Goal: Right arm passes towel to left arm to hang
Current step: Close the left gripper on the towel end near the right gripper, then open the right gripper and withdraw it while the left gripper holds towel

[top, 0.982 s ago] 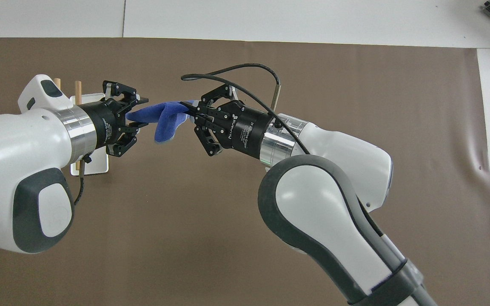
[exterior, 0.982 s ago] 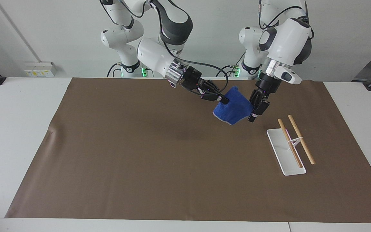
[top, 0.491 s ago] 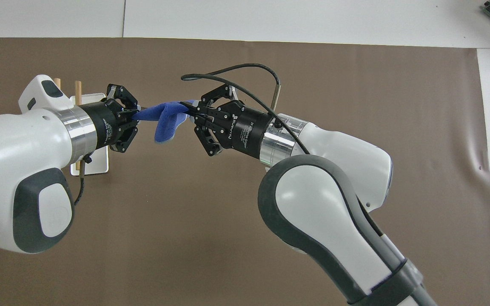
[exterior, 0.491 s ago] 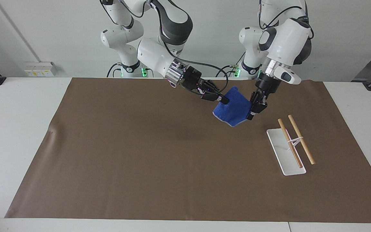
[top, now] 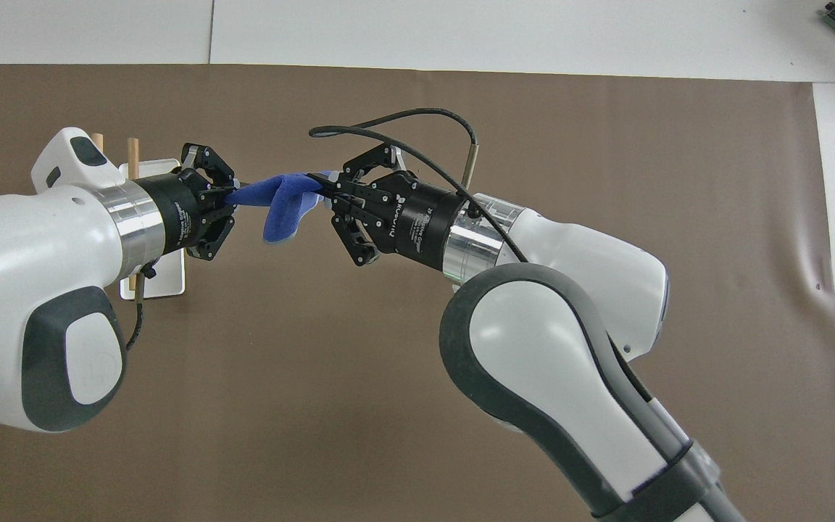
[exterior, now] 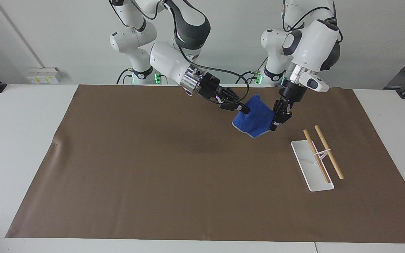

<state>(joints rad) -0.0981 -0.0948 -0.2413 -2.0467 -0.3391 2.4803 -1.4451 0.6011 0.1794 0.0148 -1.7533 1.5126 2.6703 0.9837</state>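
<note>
The blue towel point(exterior: 255, 117) hangs in the air over the brown mat, stretched between both grippers; it also shows in the overhead view point(top: 276, 203). My right gripper point(exterior: 243, 109) is shut on one corner of the towel, seen from above too point(top: 323, 190). My left gripper point(exterior: 274, 124) is shut on the opposite edge of the towel, seen from above too point(top: 233, 197). The towel's lower part droops between them.
A small rack with two wooden rods point(exterior: 322, 154) on a white base point(exterior: 309, 174) stands on the brown mat point(exterior: 153, 168) toward the left arm's end; it is partly hidden under the left arm from above point(top: 131, 156).
My left gripper has closed on the towel's edge; one second ago its fingers were open around it. The right gripper still holds its corner. The arms have barely moved.
</note>
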